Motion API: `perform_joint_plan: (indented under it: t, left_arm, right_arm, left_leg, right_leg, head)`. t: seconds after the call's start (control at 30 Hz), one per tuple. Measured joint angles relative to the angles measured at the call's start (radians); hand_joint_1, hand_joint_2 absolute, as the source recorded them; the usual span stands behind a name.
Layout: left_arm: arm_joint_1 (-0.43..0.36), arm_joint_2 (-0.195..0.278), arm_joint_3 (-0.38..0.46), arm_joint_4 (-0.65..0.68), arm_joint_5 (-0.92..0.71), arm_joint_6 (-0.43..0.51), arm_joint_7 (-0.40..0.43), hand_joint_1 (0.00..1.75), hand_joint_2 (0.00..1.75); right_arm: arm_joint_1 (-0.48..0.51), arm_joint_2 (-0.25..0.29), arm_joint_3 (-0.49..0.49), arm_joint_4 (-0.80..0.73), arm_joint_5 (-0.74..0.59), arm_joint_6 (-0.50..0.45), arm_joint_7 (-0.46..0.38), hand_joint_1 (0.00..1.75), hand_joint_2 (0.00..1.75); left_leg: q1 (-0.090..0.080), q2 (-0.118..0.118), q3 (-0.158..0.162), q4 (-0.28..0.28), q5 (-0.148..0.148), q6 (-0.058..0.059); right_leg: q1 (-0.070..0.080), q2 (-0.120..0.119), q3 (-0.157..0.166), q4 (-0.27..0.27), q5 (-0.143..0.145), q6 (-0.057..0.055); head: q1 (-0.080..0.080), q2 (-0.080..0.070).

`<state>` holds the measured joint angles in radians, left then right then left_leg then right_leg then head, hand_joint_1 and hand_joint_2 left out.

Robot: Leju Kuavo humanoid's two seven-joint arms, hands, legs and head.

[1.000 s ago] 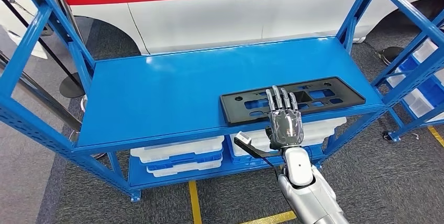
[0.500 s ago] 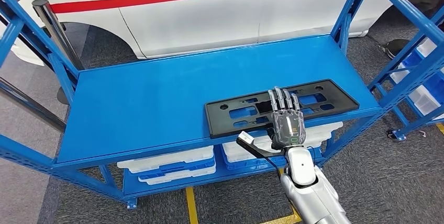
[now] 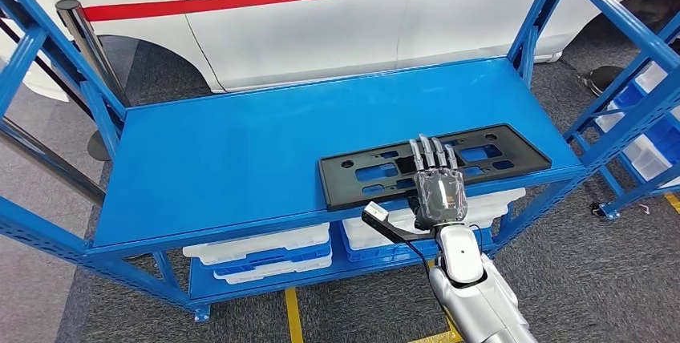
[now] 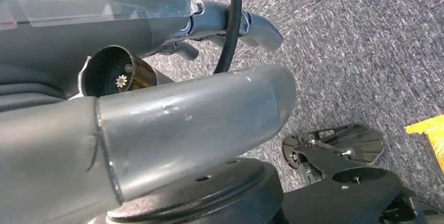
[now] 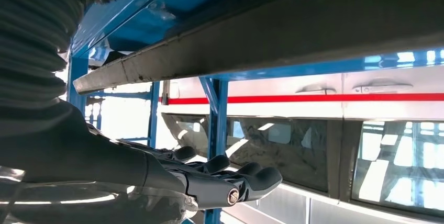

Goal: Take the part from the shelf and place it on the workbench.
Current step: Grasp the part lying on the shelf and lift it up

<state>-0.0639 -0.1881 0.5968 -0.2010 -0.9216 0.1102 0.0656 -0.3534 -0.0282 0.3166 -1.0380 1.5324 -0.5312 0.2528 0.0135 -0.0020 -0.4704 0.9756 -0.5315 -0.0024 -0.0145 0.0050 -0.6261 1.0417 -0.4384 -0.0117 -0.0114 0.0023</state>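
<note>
Looking down from the head camera, you have the white car (image 3: 321, 22) with its red stripe behind the blue shelf (image 3: 240, 151), whose top deck lies broad and bare to the left of the part. Blue uprights stand at the deck's corners, and another blue rack (image 3: 641, 119) stands just off the right end. White bins (image 3: 265, 251) sit on the lower level. The black part (image 3: 489, 155), a long flat plate with cut-outs, lies along the front edge at the right end of the deck. Your right hand (image 3: 437, 183) hovers at its near edge, fingers straight and together over the plate; you cannot tell whether the thumb grips underneath.
</note>
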Motion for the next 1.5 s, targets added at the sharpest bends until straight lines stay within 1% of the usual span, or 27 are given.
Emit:
perform_joint_plan:
  t: [0.13, 0.2, 0.3, 0.43, 0.77, 1.2, 1.5]
  left_arm:
    - [0.000, 0.000, 0.000, 0.000, 0.000, 0.000, 0.000, 0.00, 0.00]
    - [0.000, 0.000, 0.000, 0.000, 0.000, 0.000, 0.000, 0.00, 0.00]
    - [0.000, 0.000, 0.001, 0.000, 0.000, 0.000, 0.000, 0.00, 0.00]
    - [0.000, 0.000, 0.001, 0.000, 0.000, -0.001, -0.002, 0.00, 0.00]
    - [0.001, 0.000, 0.018, 0.000, 0.016, -0.005, -0.015, 0.00, 0.00]
    - [0.001, 0.000, 0.036, 0.000, 0.021, -0.006, -0.023, 0.00, 0.00]
    - [0.001, 0.000, 0.043, 0.000, 0.021, -0.006, -0.024, 0.00, 0.00]
  right_arm:
    - [-0.005, 0.000, 0.000, 0.004, -0.007, 0.006, -0.003, 1.22, 1.75]
    - [-0.008, 0.000, 0.000, 0.006, -0.008, 0.008, -0.004, 1.24, 1.75]
    - [-0.011, 0.001, 0.000, 0.009, -0.010, 0.009, -0.004, 1.33, 1.75]
    - [-0.012, 0.001, 0.000, 0.011, -0.011, 0.016, -0.005, 1.35, 1.75]
    - [-0.005, 0.001, 0.000, -0.009, -0.032, 0.043, -0.022, 1.58, 1.75]
    - [0.021, -0.001, 0.000, -0.076, -0.045, 0.061, -0.025, 1.62, 1.75]
    - [0.029, -0.002, 0.001, -0.084, -0.046, 0.064, -0.025, 1.65, 1.75]
  left_leg:
    - [0.000, 0.000, 0.000, 0.001, -0.001, -0.001]
    - [-0.001, 0.000, 0.000, 0.002, -0.001, -0.001]
    - [-0.001, 0.000, 0.000, 0.002, -0.001, 0.000]
    - [-0.001, 0.000, 0.000, 0.002, -0.001, 0.000]
    - [-0.001, 0.000, 0.000, 0.003, -0.001, 0.000]
    - [-0.001, 0.000, 0.000, 0.003, -0.001, 0.000]
    - [-0.001, 0.000, 0.000, 0.003, -0.001, 0.000]
  right_leg:
    - [0.000, 0.000, 0.001, -0.001, 0.000, 0.000]
    - [-0.001, 0.000, 0.001, -0.001, 0.000, 0.000]
    - [-0.001, 0.000, 0.001, -0.002, 0.000, 0.001]
    - [-0.001, 0.000, 0.001, -0.002, 0.001, 0.001]
    - [-0.001, 0.000, 0.001, -0.002, 0.001, 0.002]
    - [-0.001, 0.000, 0.001, -0.002, 0.001, 0.002]
    - [-0.001, 0.000, 0.001, -0.002, 0.001, 0.002]
  head:
    - [0.000, 0.000]
    - [0.000, 0.000]
    - [0.000, 0.000]
    - [0.000, 0.000]
    - [0.000, 0.000]
    - [0.000, 0.000]
    - [0.000, 0.000]
